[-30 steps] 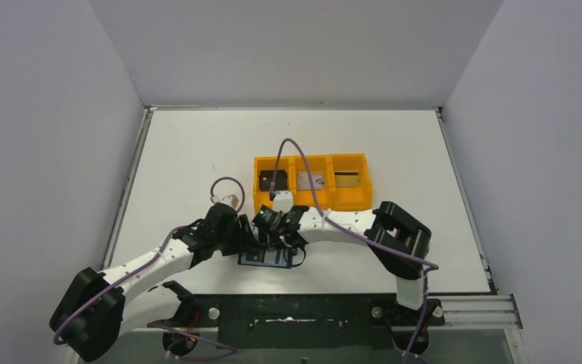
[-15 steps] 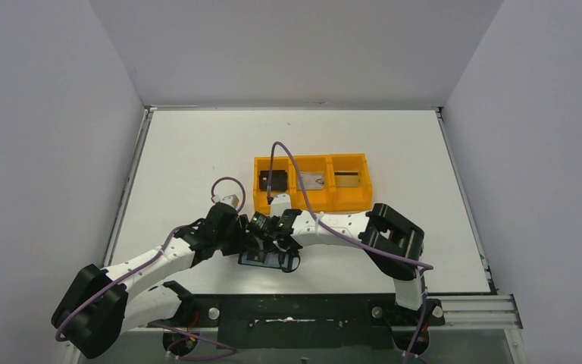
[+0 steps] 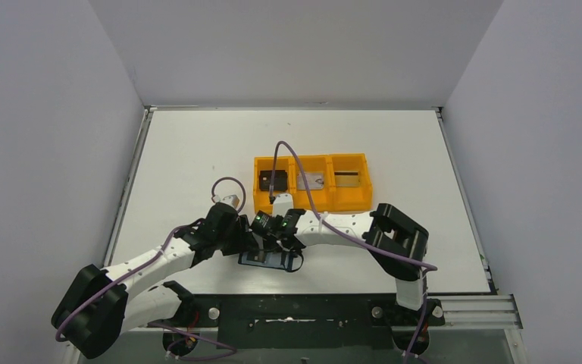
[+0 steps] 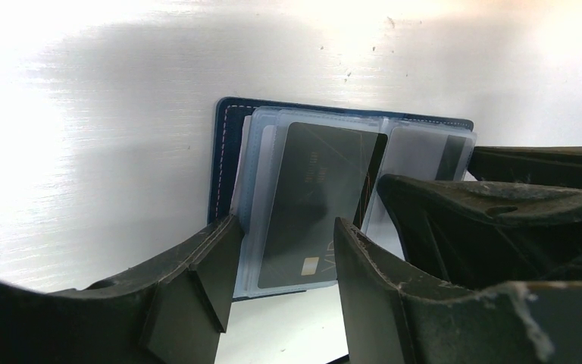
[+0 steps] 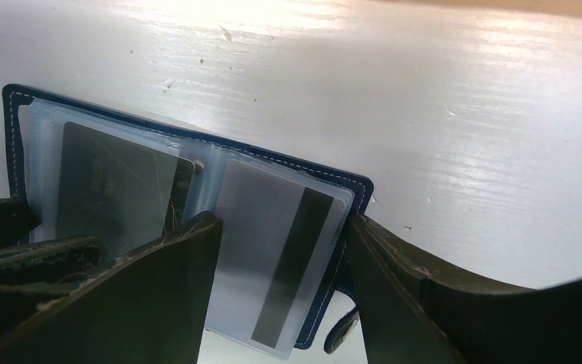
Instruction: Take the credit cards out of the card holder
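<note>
The navy card holder (image 3: pixel 267 260) lies open on the table near the front edge, its clear sleeves up. A dark credit card (image 4: pixel 318 197) with a gold chip sits in the left sleeve. A grey credit card (image 5: pixel 273 243) with a dark stripe sits in the right sleeve. My left gripper (image 4: pixel 284 231) is open, its fingers straddling the dark card's near end. My right gripper (image 5: pixel 282 227) is open too, one finger along the fold, the other at the holder's outer edge (image 5: pixel 358 189) by the closing tab. Both grippers (image 3: pixel 248 241) (image 3: pixel 276 241) crowd together over the holder.
An orange three-compartment tray (image 3: pixel 312 203) stands just behind the grippers, with a dark card (image 3: pixel 273 180), a silver card (image 3: pixel 314 182) and a gold-tan card (image 3: pixel 348 179), one in each compartment. The right gripper's fingers (image 4: pixel 500 212) fill the right of the left wrist view. The table's front edge is close.
My right gripper has shifted a little to the left over the holder and its cable has swung with it. The left arm and the holder have stayed put.
</note>
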{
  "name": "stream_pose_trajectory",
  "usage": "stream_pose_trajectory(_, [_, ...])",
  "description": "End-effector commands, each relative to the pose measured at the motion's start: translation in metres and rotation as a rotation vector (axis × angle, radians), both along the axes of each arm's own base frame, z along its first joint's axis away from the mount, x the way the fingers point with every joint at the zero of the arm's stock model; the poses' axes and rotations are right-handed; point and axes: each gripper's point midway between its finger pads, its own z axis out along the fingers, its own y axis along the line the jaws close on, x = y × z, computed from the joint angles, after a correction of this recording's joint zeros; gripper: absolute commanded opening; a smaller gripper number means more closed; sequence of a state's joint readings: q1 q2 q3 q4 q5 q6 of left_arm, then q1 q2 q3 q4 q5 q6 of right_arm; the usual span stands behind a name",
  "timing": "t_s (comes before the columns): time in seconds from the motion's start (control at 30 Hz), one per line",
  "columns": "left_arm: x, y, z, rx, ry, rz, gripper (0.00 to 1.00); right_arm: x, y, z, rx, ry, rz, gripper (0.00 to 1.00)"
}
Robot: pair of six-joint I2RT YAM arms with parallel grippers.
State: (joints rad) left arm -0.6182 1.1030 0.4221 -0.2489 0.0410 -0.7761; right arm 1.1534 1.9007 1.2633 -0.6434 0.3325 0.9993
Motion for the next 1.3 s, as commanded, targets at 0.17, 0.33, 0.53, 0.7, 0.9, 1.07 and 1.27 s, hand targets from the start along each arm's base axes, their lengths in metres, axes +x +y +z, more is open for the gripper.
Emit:
stream_pose_trajectory(0.17, [0.009,-0.005,0.02,-0.031,-0.057,-0.009,0.47,0.019,0.011,0.061,0.257,-0.057,-0.034,0.56])
stream_pose_trajectory(0.33, [0.013,-0.003,0.03,-0.032,-0.084,0.003,0.47,0.018,0.021,0.075,0.406,-0.059,-0.028,0.53])
stream_pose_trajectory(0.53, [0.015,-0.006,0.039,-0.06,-0.114,0.002,0.47,0.005,0.052,0.074,0.622,0.019,0.029,0.44])
stream_pose_trajectory(0.7, [0.011,-0.015,0.038,-0.1,-0.105,-0.04,0.44,0.0,0.066,0.059,0.754,0.079,0.012,0.37])
stream_pose_trajectory(0.9, [0.007,-0.016,0.028,-0.087,-0.07,-0.061,0.4,-0.002,0.073,0.039,0.794,0.151,0.005,0.31])
stream_pose_trajectory(1.07, [0.007,-0.015,0.023,-0.075,-0.054,-0.064,0.39,-0.001,0.056,0.021,0.728,0.178,-0.074,0.31])
stream_pose_trajectory(1.27, [0.007,-0.013,0.018,-0.06,-0.048,-0.065,0.38,-0.004,0.044,0.004,0.666,0.212,-0.124,0.31])
